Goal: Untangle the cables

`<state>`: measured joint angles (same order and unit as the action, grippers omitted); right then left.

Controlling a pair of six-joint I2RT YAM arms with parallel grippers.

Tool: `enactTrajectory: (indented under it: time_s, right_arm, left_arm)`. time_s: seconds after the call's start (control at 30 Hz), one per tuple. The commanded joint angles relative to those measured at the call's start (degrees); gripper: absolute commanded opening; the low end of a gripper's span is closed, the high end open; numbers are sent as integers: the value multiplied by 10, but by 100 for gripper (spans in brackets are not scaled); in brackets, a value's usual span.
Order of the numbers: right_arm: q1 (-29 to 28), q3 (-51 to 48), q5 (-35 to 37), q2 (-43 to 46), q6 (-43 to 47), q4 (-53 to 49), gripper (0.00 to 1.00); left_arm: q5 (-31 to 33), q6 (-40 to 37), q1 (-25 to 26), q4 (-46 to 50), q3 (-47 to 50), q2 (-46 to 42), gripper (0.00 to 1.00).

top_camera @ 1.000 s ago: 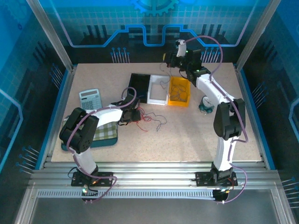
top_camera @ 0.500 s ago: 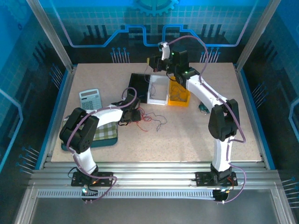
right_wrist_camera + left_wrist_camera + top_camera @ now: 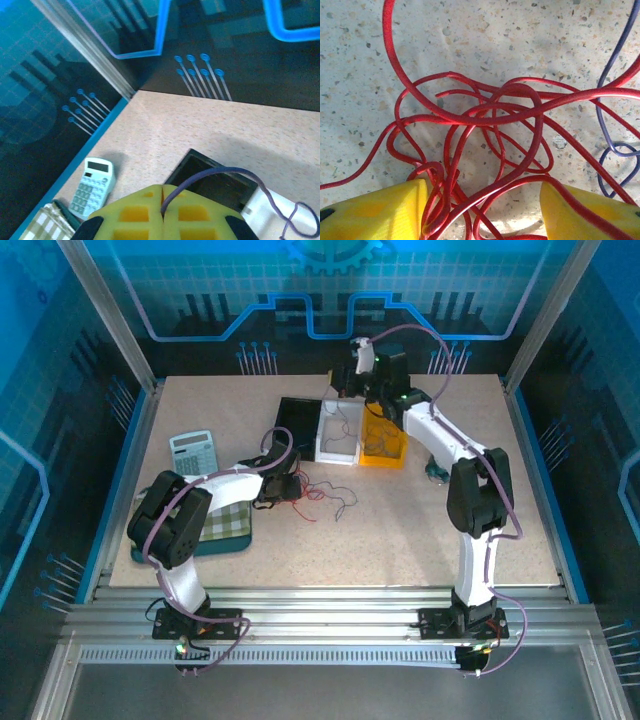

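Tabletop (image 3: 485, 40) bears red cables (image 3: 492, 121) between parted left fingers (image 3: 375, 212).

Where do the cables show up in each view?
Top external: cables mid-table, just beside the left gripper.
Left wrist: red loops in the centre, blue-purple wire at the right edge.
Right wrist: purple wire pinched in the shut right gripper, trailing right.
Shared landmark: the speckled tabletop.

Cables (image 3: 320, 496) on table (image 3: 410, 535), calculator (image 3: 193, 451) left of them, row of bins (image 3: 337, 453) behind.
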<state>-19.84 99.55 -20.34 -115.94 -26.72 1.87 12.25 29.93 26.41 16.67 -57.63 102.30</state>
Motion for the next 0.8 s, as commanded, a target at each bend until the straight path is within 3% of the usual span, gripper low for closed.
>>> enactTrajectory:
  time_s: [0.0,0.23,0.53,0.6,0.67,0.77]
  right_arm:
    - [8,-11,1,-16,4,-35,3]
    - [4,-45,12,-17,21,-86,3]
    - [-2,20,15,-74,26,-174,6]
    - [-2,27,29,-78,27,-185,16]
    - [-3,17,44,-69,25,-175,39]
    - [-3,-11,73,-40,25,-152,45]
  left_arm:
    - [9,0,3,39,-4,1,63]
    - [8,1,3,38,-6,4,63]
    - [6,-1,4,37,-9,6,63]
    - [8,-1,5,38,-7,5,63]
    - [9,-1,6,36,-5,2,63]
    - [10,0,6,37,-3,1,63]
